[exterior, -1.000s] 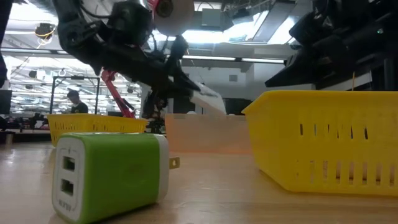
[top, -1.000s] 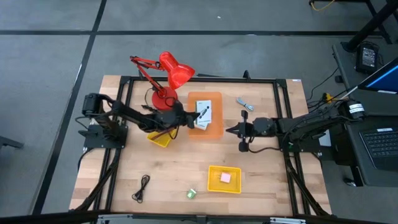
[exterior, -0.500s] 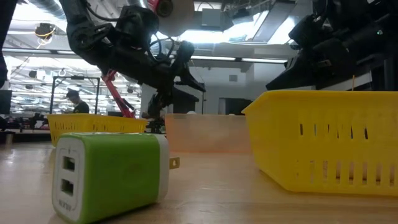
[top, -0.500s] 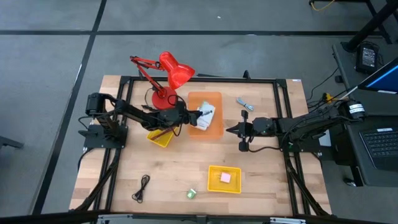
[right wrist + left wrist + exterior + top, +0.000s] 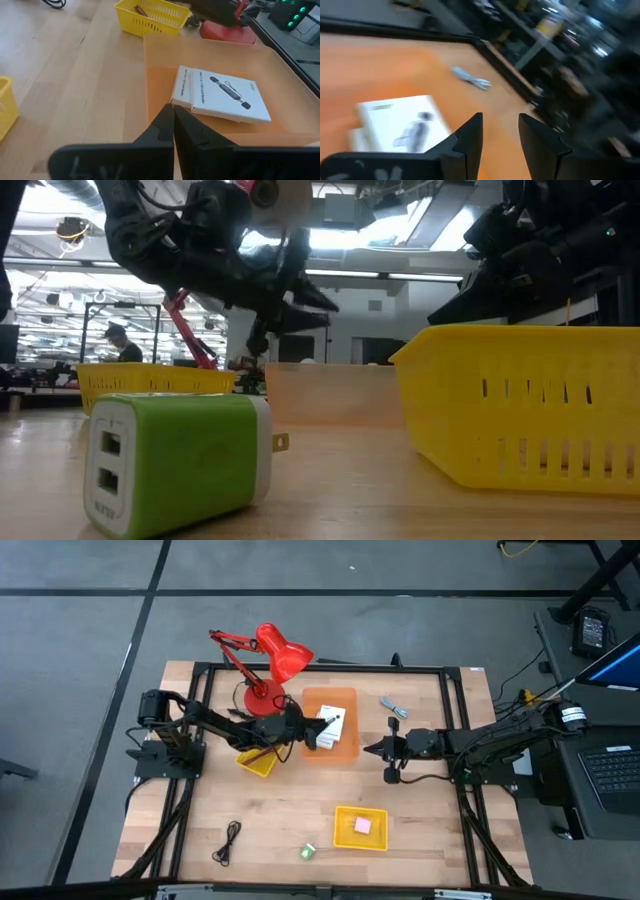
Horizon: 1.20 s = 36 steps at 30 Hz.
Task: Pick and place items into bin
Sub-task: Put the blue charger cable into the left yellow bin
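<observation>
Two white square cards [image 5: 220, 95] with black marks lie one partly on top of the other in the translucent orange bin [image 5: 345, 700]. My left gripper [image 5: 308, 733] hovers open at the bin's left edge, above the cards [image 5: 400, 125], touching nothing. My right gripper [image 5: 368, 750] is shut and waits to the right of the bin, pointing at it. A black cord [image 5: 229, 840] and a green block [image 5: 308, 851] lie near the table's near edge. A pink block [image 5: 362, 825] sits in a yellow basket [image 5: 360, 828]. A maroon cord [image 5: 142, 10] lies in a small yellow basket [image 5: 257, 762].
A red desk lamp [image 5: 272, 655] stands on its base just behind my left arm, close to the bin's far left corner. A grey cord [image 5: 393, 706] lies to the right of the bin. Bare wood spreads across the table's middle and near left.
My left gripper has let go of the white card it held above the orange bin. The card has dropped into the bin partly on top of the other card. The gripper stays at the bin's left edge, now open.
</observation>
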Tool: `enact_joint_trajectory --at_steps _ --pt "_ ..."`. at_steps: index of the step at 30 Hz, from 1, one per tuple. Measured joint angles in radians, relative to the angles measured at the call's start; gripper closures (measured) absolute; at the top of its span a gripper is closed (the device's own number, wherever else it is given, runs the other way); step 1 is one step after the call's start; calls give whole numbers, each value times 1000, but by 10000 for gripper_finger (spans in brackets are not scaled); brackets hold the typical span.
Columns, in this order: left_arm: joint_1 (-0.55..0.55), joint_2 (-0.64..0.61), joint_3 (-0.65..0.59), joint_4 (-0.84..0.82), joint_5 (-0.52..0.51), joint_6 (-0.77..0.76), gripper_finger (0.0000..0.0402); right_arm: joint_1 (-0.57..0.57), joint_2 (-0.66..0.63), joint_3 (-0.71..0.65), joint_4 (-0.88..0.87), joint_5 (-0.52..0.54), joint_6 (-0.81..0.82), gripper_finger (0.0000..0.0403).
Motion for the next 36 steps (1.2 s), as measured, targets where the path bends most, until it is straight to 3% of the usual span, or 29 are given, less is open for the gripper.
enact_joint_trajectory --at_steps 4,14,19,25,29,33,36 --pt "-48 -1 0 21 74 112 294 0 0 0 0 0 -1 403" --pt "-172 -64 0 -1 66 435 347 0 0 0 3 1 28 403" --pt "-229 -166 0 -172 66 595 368 0 0 0 22 2 96 403" --pt "-292 -282 -6 -377 61 632 387 0 0 0 51 2 136 402" --pt "-343 -341 -47 -372 38 685 399 0 0 0 74 2 136 402" --pt "-390 -381 -116 -349 -63 676 399 0 0 0 85 2 135 402" --pt "-418 -397 -177 -312 -59 671 400 0 0 0 85 2 134 402"
